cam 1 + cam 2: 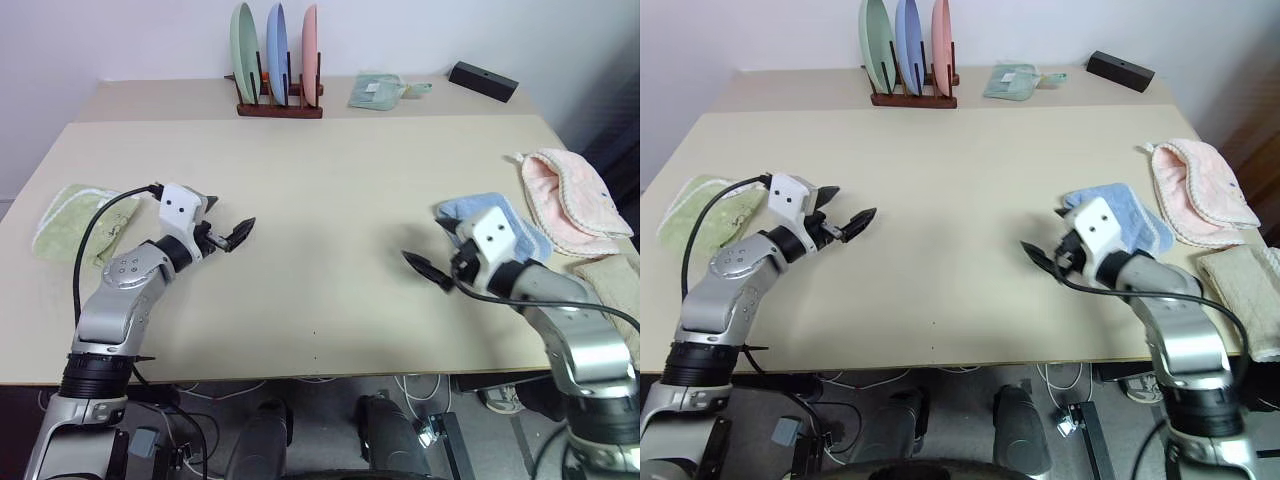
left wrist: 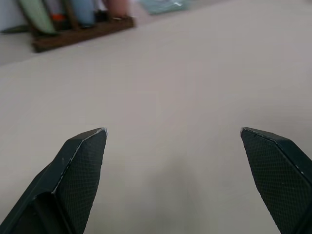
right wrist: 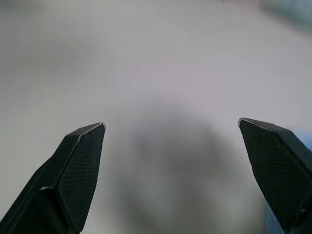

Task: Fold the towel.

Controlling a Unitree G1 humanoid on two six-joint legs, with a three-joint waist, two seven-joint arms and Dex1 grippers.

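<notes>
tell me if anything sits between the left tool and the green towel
Nothing visible does. The green towel lies folded at the table's left edge, behind the left arm. The left tool is open and points away from it, toward the table's middle.

Your left arm covers part of the green towel point(image 1: 62, 222); its print can't be made out. Beige cloth point(image 1: 1252, 295), possibly another towel, runs off frame.

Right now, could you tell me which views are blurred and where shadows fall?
Right wrist view: table blurred, dark shadow between sharp fingers. Left wrist view: plate rack out of focus. Left eye view: sharp; soft shadow under right gripper.
</notes>
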